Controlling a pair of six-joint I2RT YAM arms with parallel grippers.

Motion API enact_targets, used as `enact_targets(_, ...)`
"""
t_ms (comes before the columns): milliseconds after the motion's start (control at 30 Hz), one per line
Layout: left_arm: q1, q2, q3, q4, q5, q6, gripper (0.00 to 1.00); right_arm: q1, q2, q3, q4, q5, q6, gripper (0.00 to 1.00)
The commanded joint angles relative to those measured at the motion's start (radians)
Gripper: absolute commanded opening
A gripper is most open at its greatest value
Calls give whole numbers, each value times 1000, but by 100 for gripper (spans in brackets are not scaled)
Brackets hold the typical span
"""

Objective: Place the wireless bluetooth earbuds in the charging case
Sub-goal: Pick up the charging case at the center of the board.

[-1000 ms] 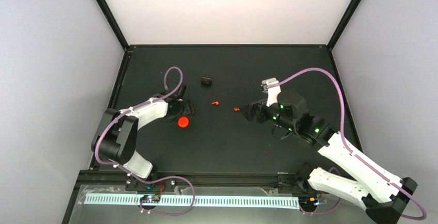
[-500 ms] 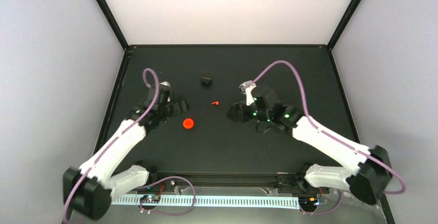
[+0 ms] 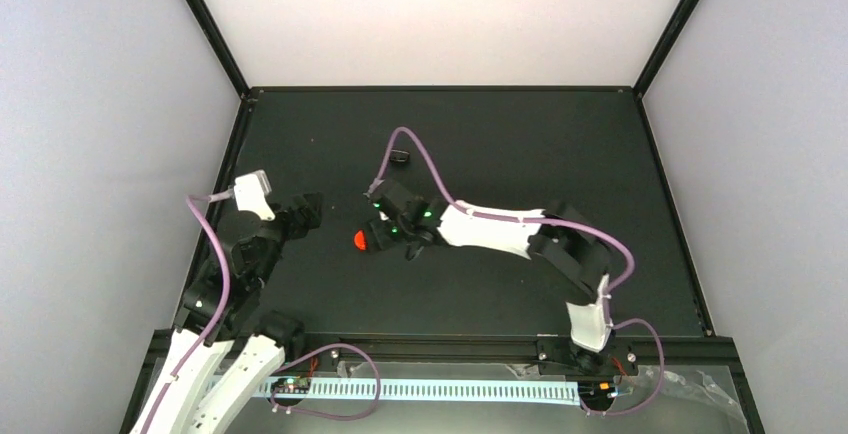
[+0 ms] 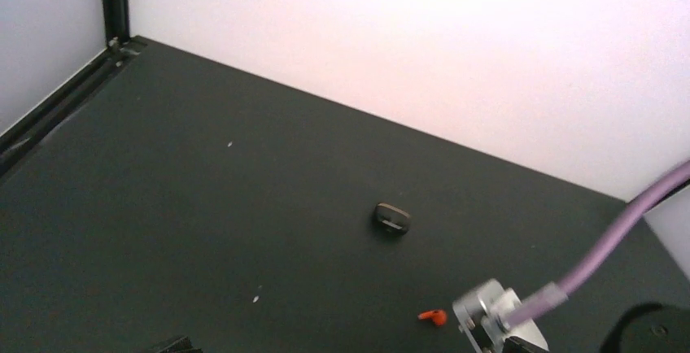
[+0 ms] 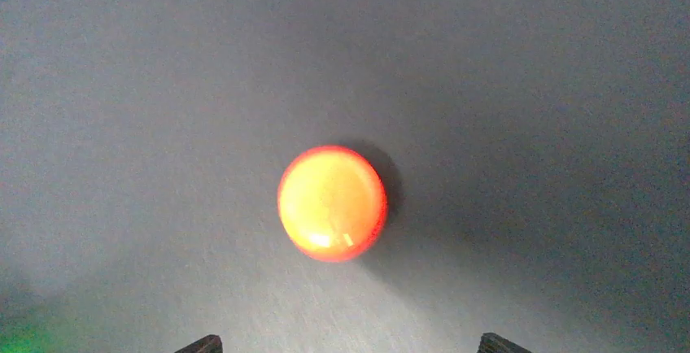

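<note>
Now: right gripper (image 5: 350, 345) has jaws spread wide, nothing between them. Charging case (image 5: 332, 203) sits just ahead of fingertips, centred, so likely lining up to steady or open it. Case lid looks shut, resting on table (image 5: 122, 84), so nothing can go in yet. Left gripper (image 3: 304, 209) also open and empty, off to case's left, leaving room. One earbud (image 4: 433, 316) lies loose on table; second not visible. Small black object (image 4: 392, 217) farther back.

Left claw (image 3: 308, 212) spread, right arm (image 3: 495, 226) outstretched, right claw (image 5: 350, 345) parted

Glossy smooth plastic charging case (image 5: 332, 202); matt table (image 5: 529, 84)
</note>
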Motion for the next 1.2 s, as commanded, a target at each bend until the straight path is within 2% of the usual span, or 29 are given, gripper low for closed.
enact_targets(0, 4, -53, -48, -31, -79, 40, 99, 38, 150, 185, -80, 117, 15, 82)
enact_targets(200, -17, -92, -62, -42, -146, 27, 99, 51, 269, 321, -192, 187, 29, 82)
enact_targets(500, -46, -120, -85, -22, -149, 36, 99, 72, 436, 538, -355, 257, 4, 82)
enact_targets(600, -51, -127, -87, -23, -149, 35, 99, 74, 478, 587, -397, 275, -3, 78)
enact_targets(933, -57, -141, -92, -22, -152, 31, 99, 94, 520, 617, -448, 293, -24, 59)
enact_targets(1167, -60, -149, -96, -20, -144, 29, 99, 94, 446, 498, -386, 309, -24, 48)
